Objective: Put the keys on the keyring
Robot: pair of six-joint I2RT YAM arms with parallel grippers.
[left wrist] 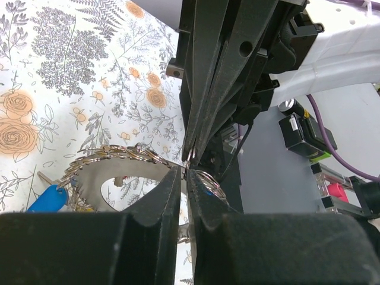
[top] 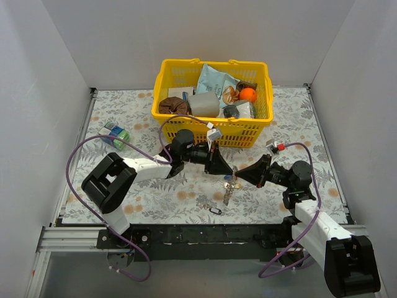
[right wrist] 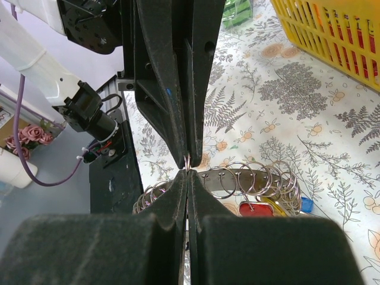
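Bright, even, diffuse light, soft shadows, small glints on the keyring [right wrist: 270, 178]; nearest foreground of wrist views blurred.

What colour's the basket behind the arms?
Yellow; the basket shows best in the top view.

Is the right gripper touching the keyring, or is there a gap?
Touching. The right wrist view shows the right gripper with its fingers shut on a thin wire loop of the keyring, no gap.
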